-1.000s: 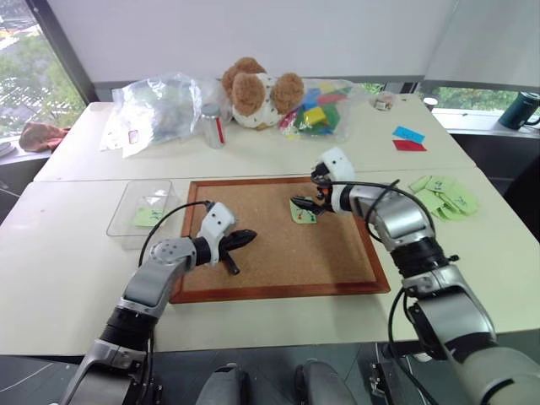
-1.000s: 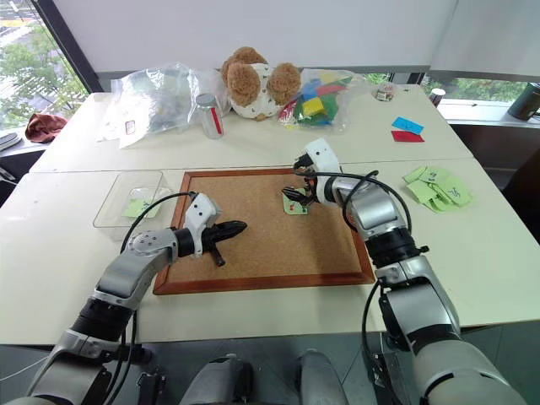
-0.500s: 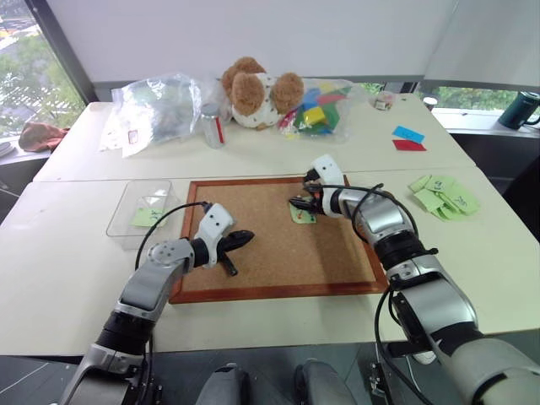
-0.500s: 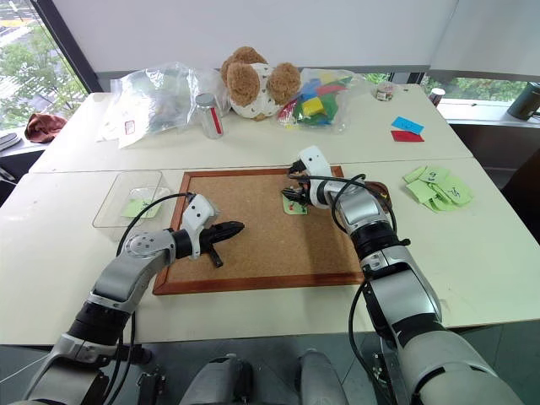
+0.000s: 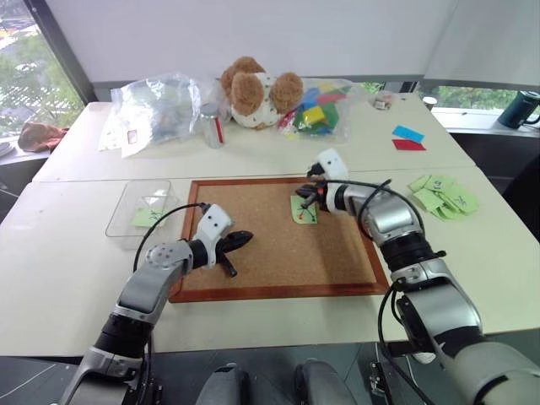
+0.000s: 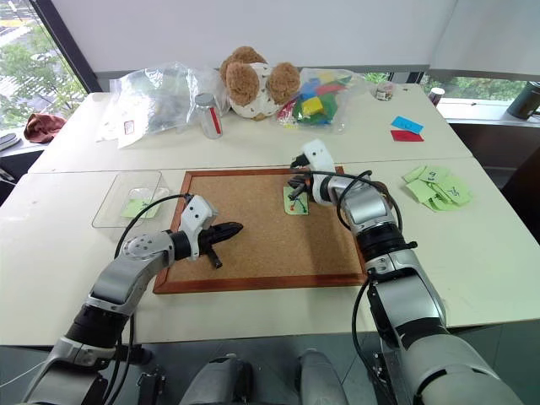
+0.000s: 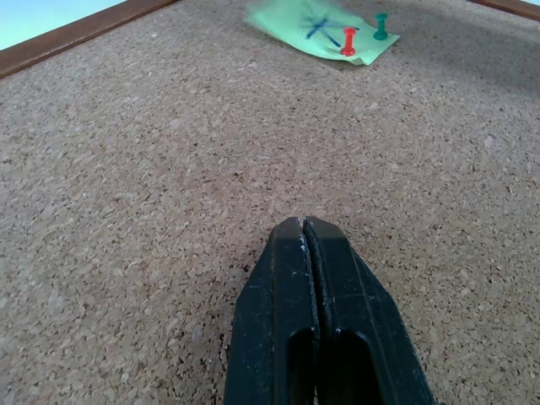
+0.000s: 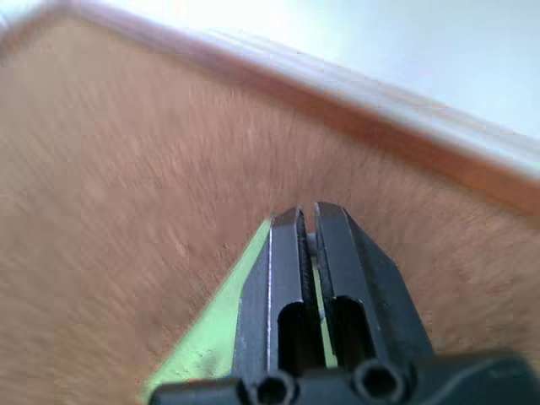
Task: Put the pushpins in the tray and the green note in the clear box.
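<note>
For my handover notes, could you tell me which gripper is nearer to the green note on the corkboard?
Right. The right gripper is shut right at the green note; the left gripper, also shut, sits well away over bare cork.

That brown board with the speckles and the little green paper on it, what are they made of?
The board looks like cork: tan, matte and grainy with dark flecks, inside what seems a reddish wooden frame. The green note looks like thin matte paper with pen marks. The red and green pushpins stuck in it look like smooth, shiny plastic.
</note>
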